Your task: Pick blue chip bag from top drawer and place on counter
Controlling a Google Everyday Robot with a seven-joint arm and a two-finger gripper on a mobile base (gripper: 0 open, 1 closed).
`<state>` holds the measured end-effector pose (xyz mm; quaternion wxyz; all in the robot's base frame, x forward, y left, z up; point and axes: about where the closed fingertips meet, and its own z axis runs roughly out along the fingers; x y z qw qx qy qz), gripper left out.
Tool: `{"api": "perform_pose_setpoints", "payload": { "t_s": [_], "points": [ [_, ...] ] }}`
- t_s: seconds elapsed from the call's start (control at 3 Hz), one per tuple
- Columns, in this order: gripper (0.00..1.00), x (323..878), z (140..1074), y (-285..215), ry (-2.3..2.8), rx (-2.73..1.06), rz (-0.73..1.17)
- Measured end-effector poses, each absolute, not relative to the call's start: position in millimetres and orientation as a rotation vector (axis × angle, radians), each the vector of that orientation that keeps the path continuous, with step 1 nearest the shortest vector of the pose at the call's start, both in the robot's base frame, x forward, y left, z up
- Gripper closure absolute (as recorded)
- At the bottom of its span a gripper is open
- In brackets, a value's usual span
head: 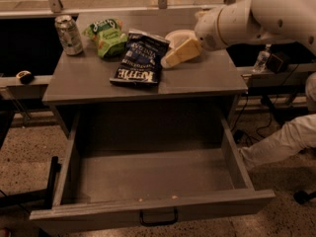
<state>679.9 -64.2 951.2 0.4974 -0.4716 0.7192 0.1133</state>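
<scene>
The blue chip bag (140,59) lies flat on the counter (84,85), near its middle back, white lettering facing up. My gripper (178,54) is just right of the bag's upper right corner, low over the counter and apart from the bag. The white arm comes in from the upper right. The top drawer (153,181) is pulled fully open below the counter and its floor is bare. Its dark pull handle (158,217) shows on the front panel.
A green snack bag (106,36) and a soda can (68,34) stand at the counter's back left. A white dish (178,35) sits behind the gripper. A small round object (23,76) rests on the left ledge. Cables and a bottle (261,59) are at right.
</scene>
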Motion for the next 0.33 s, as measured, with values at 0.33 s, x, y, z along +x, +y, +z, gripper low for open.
{"api": "perform_pose_setpoints", "payload": {
  "t_s": [0.33],
  "points": [
    [0.00,673.8,951.7,-76.8,1.752,-1.130,0.259]
  ]
}}
